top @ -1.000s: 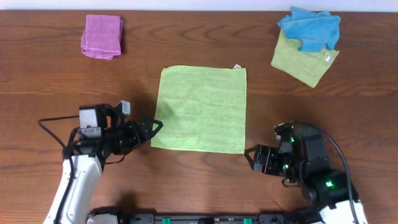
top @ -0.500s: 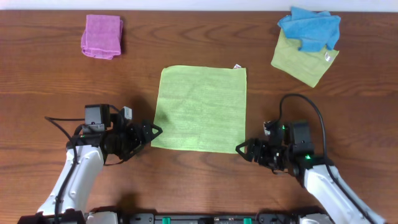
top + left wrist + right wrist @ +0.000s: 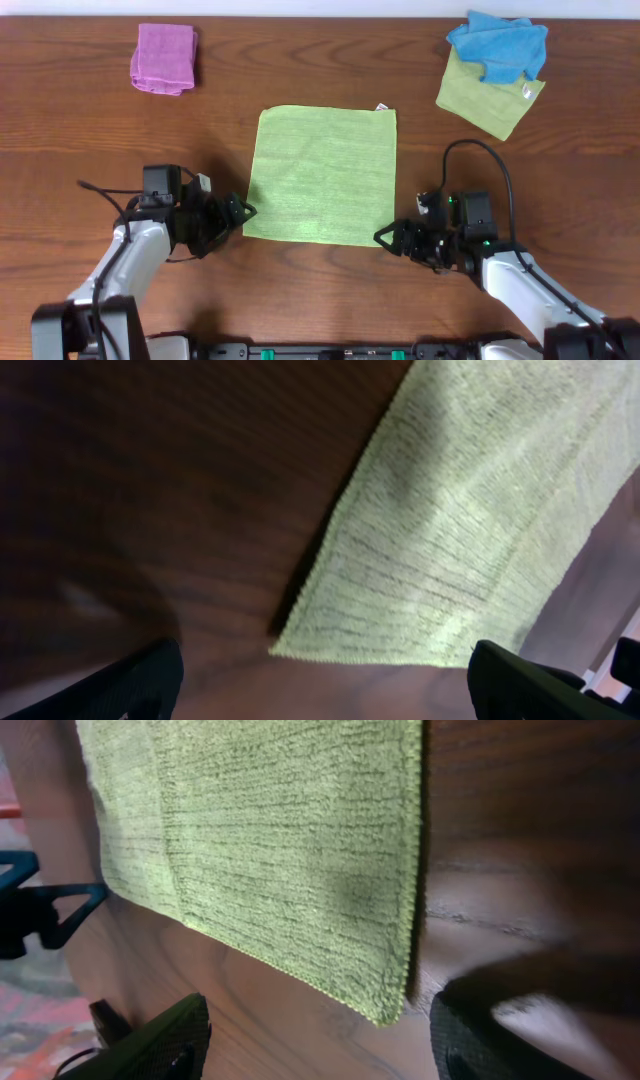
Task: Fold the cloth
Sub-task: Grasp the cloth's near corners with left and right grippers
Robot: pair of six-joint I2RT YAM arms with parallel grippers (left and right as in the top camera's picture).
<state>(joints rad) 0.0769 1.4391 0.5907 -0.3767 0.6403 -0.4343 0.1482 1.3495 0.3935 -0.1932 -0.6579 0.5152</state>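
Observation:
The lime-green cloth [image 3: 322, 175] lies flat and square in the middle of the table, its small white tag at the far right corner. My left gripper [image 3: 243, 211] is open and sits low at the cloth's near left corner, which shows in the left wrist view [image 3: 440, 560] between the fingers. My right gripper [image 3: 384, 238] is open at the near right corner, which shows in the right wrist view [image 3: 270, 850] between the two fingertips. Neither gripper holds anything.
A folded pink cloth [image 3: 164, 58] lies at the far left. A crumpled blue cloth [image 3: 498, 46] lies on a duller yellow-green cloth [image 3: 487, 100] at the far right. The table [image 3: 80, 140] is dark wood.
Both arms have moved in towards the cloth's near corners. The left gripper has gone down and the right gripper left, each now at its corner. The cloth has not moved.

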